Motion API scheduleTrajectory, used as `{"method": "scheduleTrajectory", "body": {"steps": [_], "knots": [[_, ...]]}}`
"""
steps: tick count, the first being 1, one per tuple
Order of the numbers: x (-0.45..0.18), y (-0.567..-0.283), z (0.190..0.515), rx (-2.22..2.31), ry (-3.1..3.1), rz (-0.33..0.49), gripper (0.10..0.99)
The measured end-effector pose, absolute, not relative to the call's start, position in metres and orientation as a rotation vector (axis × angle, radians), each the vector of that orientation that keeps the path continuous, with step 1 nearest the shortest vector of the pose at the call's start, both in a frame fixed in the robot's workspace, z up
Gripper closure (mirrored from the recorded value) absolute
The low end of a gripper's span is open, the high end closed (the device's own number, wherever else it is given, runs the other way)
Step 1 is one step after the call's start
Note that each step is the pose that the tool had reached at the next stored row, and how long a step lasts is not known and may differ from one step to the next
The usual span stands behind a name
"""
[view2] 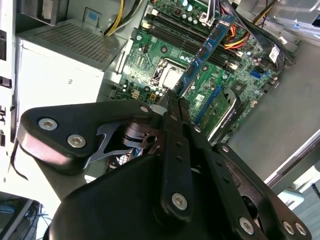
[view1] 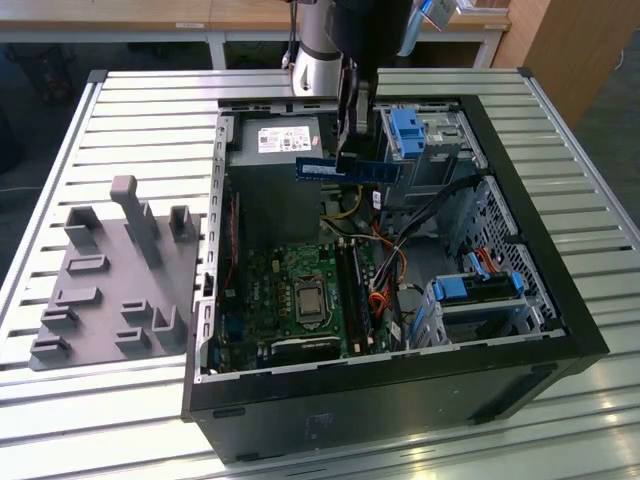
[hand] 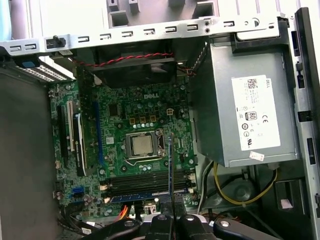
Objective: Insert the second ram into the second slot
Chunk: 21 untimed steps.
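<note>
In the exterior view an open computer case (view1: 400,410) lies on a slatted table (view1: 150,110), a grey fixture plate (view1: 100,290) at its nine o'clock. The power supply (view1: 275,150) sits at twelve o'clock from the motherboard (view1: 290,275).

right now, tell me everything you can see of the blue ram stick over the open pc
The second ram is a long, thin, flat blue circuit-board stick with a pale label and dark chips on its face. In the exterior view it hangs level and on edge, above the open computer case and well clear of the motherboard, so it is not seated. The gripper pinches it from above near its middle. Nothing else touches it. In the first wrist view it appears edge-on as a thin line.
</note>
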State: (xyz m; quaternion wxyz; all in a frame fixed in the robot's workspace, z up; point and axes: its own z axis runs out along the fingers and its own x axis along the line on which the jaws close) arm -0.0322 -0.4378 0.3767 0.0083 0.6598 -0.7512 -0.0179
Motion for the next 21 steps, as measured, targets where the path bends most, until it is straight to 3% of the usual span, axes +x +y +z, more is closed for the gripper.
{"method": "scheduleTrajectory", "body": {"steps": [21], "knots": [[-0.0322, -0.4395, 0.3766, 1.949, -2.444, -0.057, 0.957]]}}
